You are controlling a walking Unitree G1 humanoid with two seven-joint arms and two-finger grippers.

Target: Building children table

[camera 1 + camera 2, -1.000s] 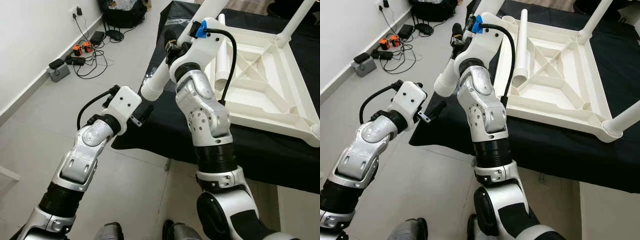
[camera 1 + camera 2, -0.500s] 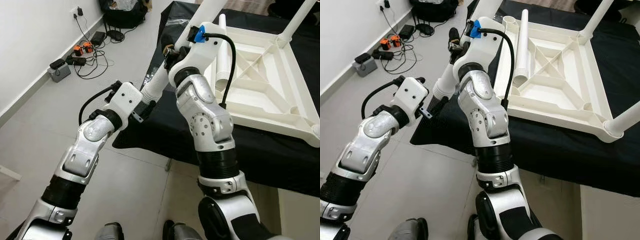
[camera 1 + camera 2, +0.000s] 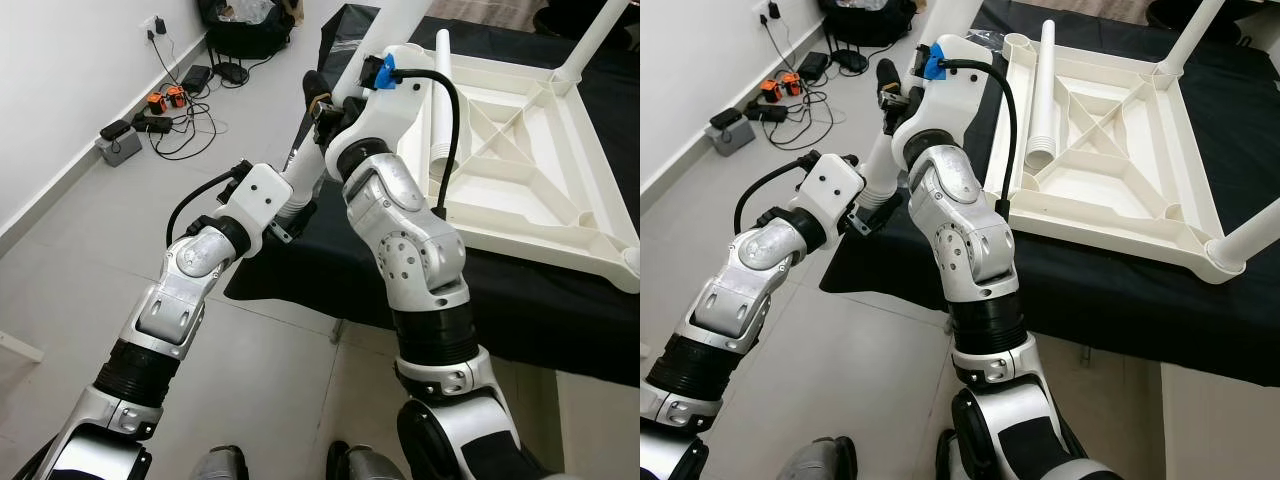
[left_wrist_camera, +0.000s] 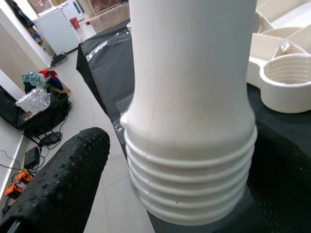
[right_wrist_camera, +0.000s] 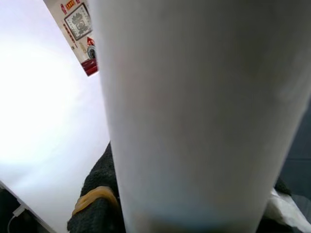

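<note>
Assembly partly complete: upturned white plastic table frame (image 3: 1110, 130) carries two legs, one spare lies inside it, while right gripper (image 3: 318, 100) grips the white threaded leg (image 4: 192, 121) and left gripper (image 4: 160, 189), fingers spread, straddles its threaded end.

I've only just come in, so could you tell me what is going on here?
The robot is assembling a white table that lies upside down on a black-covered surface. Both grippers are on one loose leg: the right gripper holds its shaft, and the left gripper has its fingers on either side of the threaded end. An empty socket is close by.
</note>
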